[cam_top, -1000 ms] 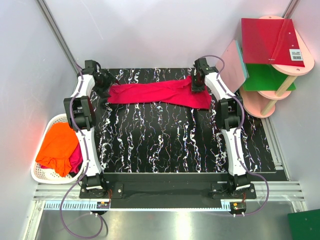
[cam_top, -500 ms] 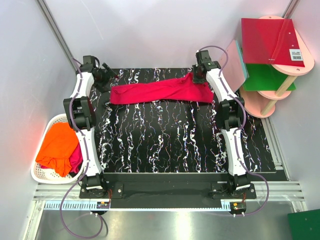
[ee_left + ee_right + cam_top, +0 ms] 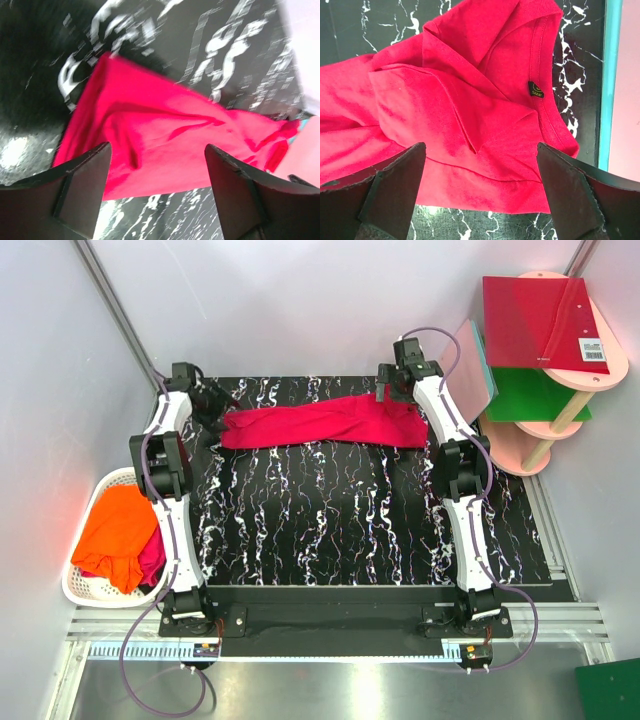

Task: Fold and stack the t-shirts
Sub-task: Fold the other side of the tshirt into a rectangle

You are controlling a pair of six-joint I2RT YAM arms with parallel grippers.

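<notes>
Two hands hang over the far side of the worktop (image 3: 330, 530) in the overhead view. One crimson t-shirt (image 3: 320, 423) lies stretched between them as a long flat band. One end sits just beside the left hand (image 3: 207, 403) and the other under the right hand (image 3: 390, 390). Well to the near side of the left hand, off the worktop's edge, a white basket (image 3: 72, 585) holds an orange t-shirt (image 3: 118, 530). A second crimson t-shirt (image 3: 152, 558) peeks out beneath it. Beyond the right hand stands a pink board (image 3: 468, 365).

From the left wrist, the left hand (image 3: 157, 148) is spread wide with nothing between its fingers (image 3: 82, 187). The crimson t-shirt (image 3: 150, 125) lies wrinkled on the worktop (image 3: 235, 45) straight ahead of them. I cannot tell whether the tips touch the cloth.

From the right wrist, the right hand (image 3: 481, 146) gapes just as wide and is empty too. The crimson t-shirt (image 3: 445, 100) fills the space below it in folded layers. The collar and its small dark label (image 3: 536, 90) lie toward the right-side finger. The pink board's teal edge (image 3: 610, 75) runs just past that.
</notes>
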